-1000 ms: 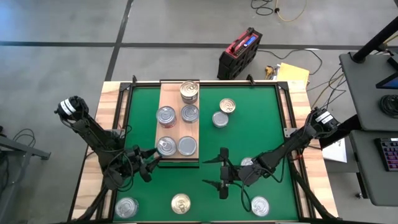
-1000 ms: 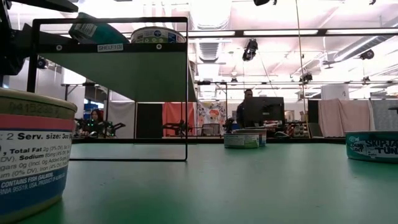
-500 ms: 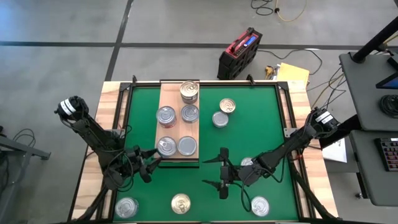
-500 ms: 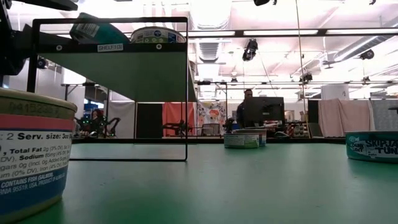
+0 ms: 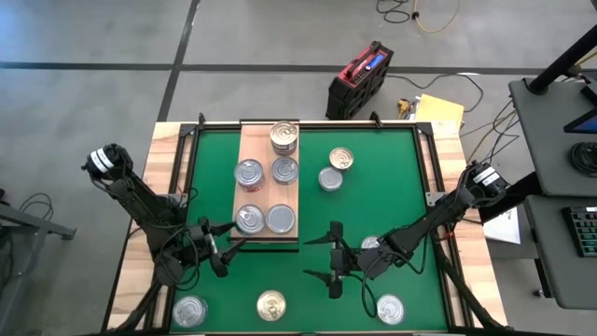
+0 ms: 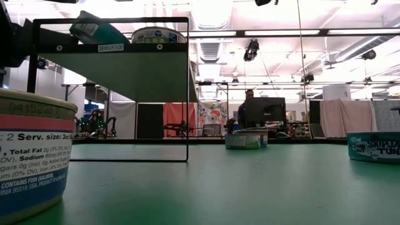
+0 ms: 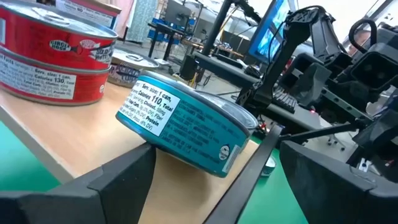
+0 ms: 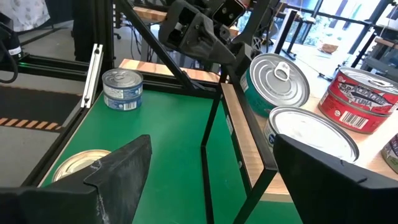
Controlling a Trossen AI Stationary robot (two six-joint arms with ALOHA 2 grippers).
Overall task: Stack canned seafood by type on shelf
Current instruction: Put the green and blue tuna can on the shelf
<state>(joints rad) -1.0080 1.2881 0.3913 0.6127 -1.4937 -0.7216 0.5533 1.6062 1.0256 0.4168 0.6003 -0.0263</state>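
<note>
The light wooden shelf sits on a black frame over the green mat. Several tins stand on it: a gold-lidded stack at the far end, silver lids in the middle, and two at the near end. My left gripper is open just off the shelf's near left corner. In its wrist view a teal tin stands beyond its fingers, tilted up on the left one. My right gripper is wide open over the mat, off the shelf's near right corner.
Loose tins lie on the mat: two right of the shelf, one by the right arm, and three along the near edge. A red tin stack stands on the shelf.
My left gripper has barely moved and is still just off the shelf's near left corner. The tins have stayed where they were.
</note>
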